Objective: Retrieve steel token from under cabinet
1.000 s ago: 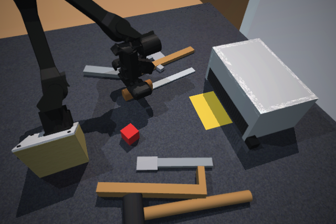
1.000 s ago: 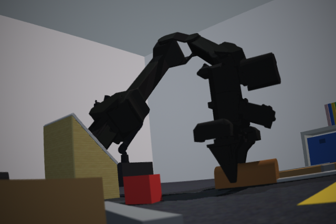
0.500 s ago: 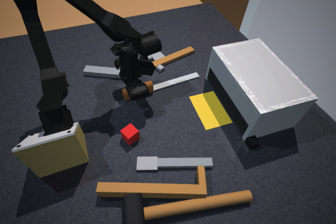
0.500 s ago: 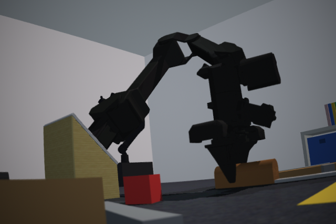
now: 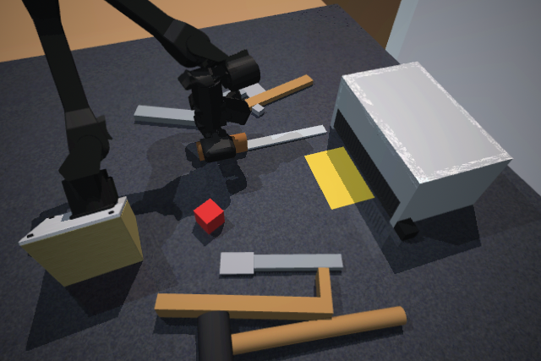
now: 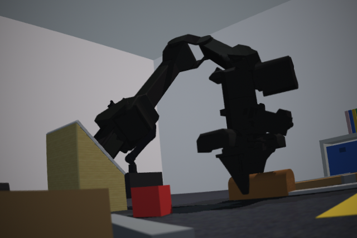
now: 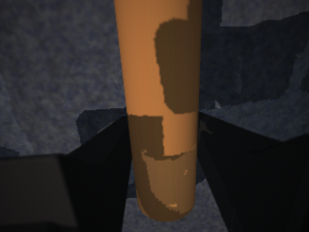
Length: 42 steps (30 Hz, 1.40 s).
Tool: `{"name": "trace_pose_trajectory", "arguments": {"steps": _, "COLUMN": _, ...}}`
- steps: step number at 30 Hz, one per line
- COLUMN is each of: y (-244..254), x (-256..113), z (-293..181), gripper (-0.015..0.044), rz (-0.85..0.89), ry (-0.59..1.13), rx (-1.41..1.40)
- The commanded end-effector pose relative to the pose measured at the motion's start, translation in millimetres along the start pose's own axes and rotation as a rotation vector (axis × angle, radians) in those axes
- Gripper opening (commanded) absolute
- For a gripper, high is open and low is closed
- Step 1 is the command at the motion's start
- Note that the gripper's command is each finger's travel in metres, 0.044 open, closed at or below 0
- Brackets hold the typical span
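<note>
My gripper [image 5: 220, 150] [image 6: 245, 191] [image 7: 159, 122] is shut on the orange-brown handle [image 5: 240, 143] [image 6: 270, 184] [image 7: 156, 68] of a tool with a long flat metal blade [image 5: 286, 137]. The tool lies low, at or just above the table, with its blade pointing toward the cabinet [image 5: 462, 129]. The blade tip is short of the cabinet's near left corner. The yellow marked area [image 5: 320, 173] [image 6: 343, 208] lies in front of the dark vent slots [image 5: 367, 165], with no token on it. The steel token cannot be made out in any view.
A red cube [image 5: 210, 212] [image 6: 146, 200] stands between the arm base and the marked area. A grey flat tool [image 5: 297, 261], an L-shaped orange stick [image 5: 236, 303] and a black-headed mallet [image 5: 319, 330] lie at the front. An orange bar [image 5: 284, 90] and a grey bar [image 5: 163, 114] lie behind the gripper.
</note>
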State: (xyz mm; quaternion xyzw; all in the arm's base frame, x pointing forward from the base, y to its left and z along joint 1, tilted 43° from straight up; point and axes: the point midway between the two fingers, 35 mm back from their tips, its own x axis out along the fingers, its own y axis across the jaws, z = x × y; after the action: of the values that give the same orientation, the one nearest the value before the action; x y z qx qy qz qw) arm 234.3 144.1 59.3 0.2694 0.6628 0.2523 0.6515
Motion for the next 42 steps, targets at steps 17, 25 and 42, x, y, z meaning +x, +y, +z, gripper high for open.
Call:
{"name": "trace_pose_trajectory", "arguments": {"steps": 17, "y": -0.3, "x": 0.0, "z": 0.1, "gripper": 0.0184, "rz": 0.0, "ry": 0.0, "rx": 0.078}}
{"name": "trace_pose_trajectory", "arguments": {"steps": 25, "y": -0.3, "x": 0.1, "z": 0.0, "gripper": 0.027, "rz": 0.002, "ry": -0.002, "rx": 0.082}}
{"name": "trace_pose_trajectory", "arguments": {"steps": 42, "y": -0.7, "x": 5.2, "z": -3.9, "gripper": 0.027, "rz": 0.002, "ry": -0.002, "rx": 0.082}}
